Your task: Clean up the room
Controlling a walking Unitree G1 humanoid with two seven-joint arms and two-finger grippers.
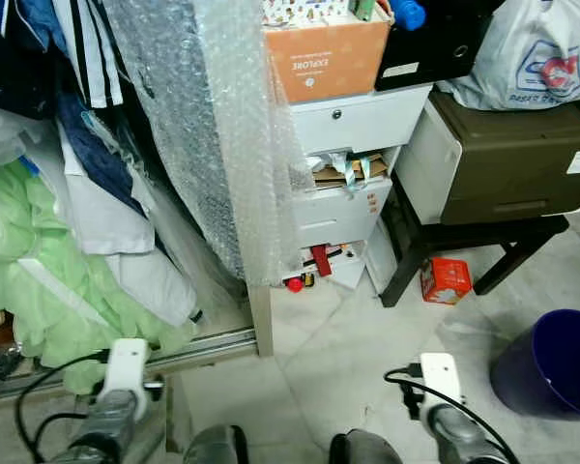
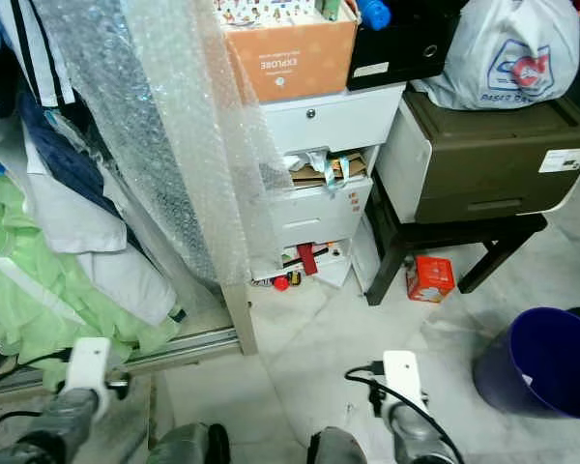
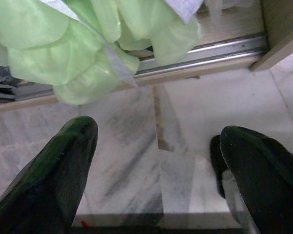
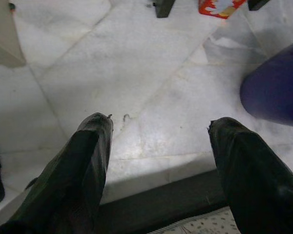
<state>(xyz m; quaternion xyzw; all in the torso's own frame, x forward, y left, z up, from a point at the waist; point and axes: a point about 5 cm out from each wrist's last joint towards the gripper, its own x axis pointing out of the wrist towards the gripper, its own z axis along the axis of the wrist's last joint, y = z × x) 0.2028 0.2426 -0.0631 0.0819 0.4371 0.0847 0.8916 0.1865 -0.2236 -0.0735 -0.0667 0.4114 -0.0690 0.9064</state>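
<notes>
Red printed carton (image 1: 446, 280) lies on the pale marble floor (image 1: 348, 329) beside the leg of the dark wooden surface (image 1: 464, 237), and a small red round thing (image 1: 294, 284) sits at the foot of the white drawer unit (image 1: 353, 164); neither has been picked up, so the tidying looks barely begun. The left claw (image 3: 158, 161) hangs with fingers spread and empty above the floor near the pale green cloth (image 1: 39, 280), and the right claw (image 4: 158, 161) is likewise spread and empty. A dark purple plastic bin (image 1: 551, 362) stands near the right claw. Bubble wrap (image 1: 222, 126) and hanging clothes crowd the left.
</notes>
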